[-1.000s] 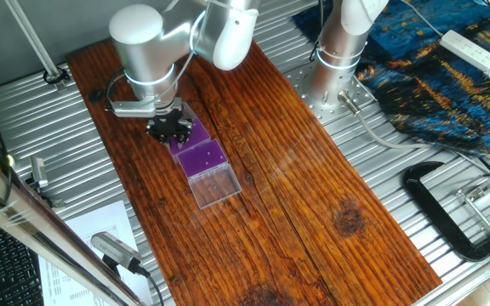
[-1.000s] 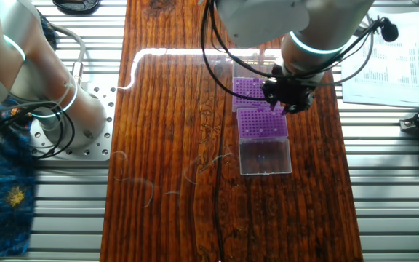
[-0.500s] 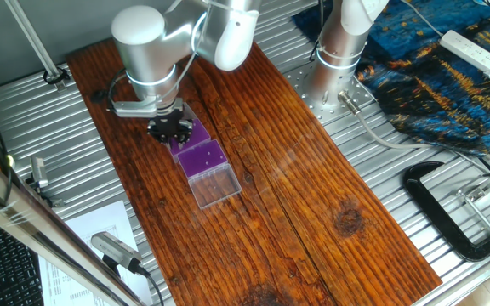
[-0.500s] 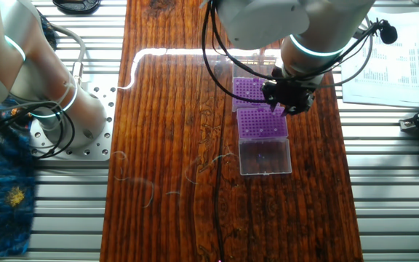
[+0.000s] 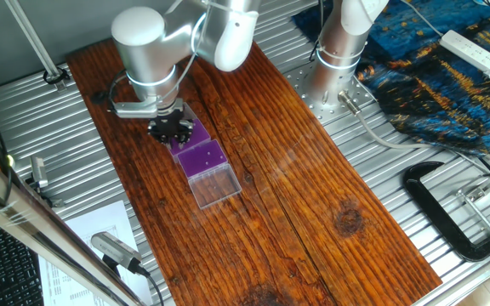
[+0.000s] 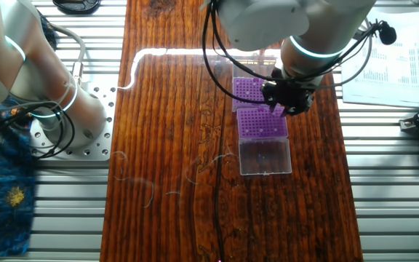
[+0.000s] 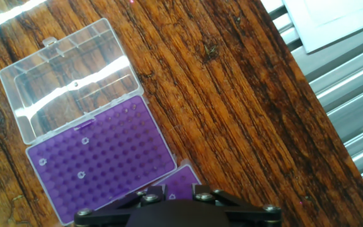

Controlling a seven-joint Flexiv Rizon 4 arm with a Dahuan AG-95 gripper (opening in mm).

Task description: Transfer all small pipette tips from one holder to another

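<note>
Two purple racks lie end to end on the wooden table. The near rack (image 7: 106,157) has an open clear lid (image 7: 68,75) and holds three small whitish tips (image 7: 85,123), seen as little rings. My gripper (image 7: 172,189) hangs low over the second purple rack (image 7: 183,180), at its edge next to the first one. One small tip (image 7: 172,197) shows between the fingers with a gap on each side, so the jaws look open. In the other fixed view the gripper (image 6: 288,98) covers the seam between the racks (image 6: 262,122). In one fixed view it (image 5: 170,129) hides most of the second rack.
A second robot base (image 6: 57,109) stands on the metal bench beside the board. Paper sheets (image 6: 388,62) lie past the board's edge near the racks. A black clamp (image 5: 449,212) and a blue cloth (image 5: 449,76) lie at the bench's far side.
</note>
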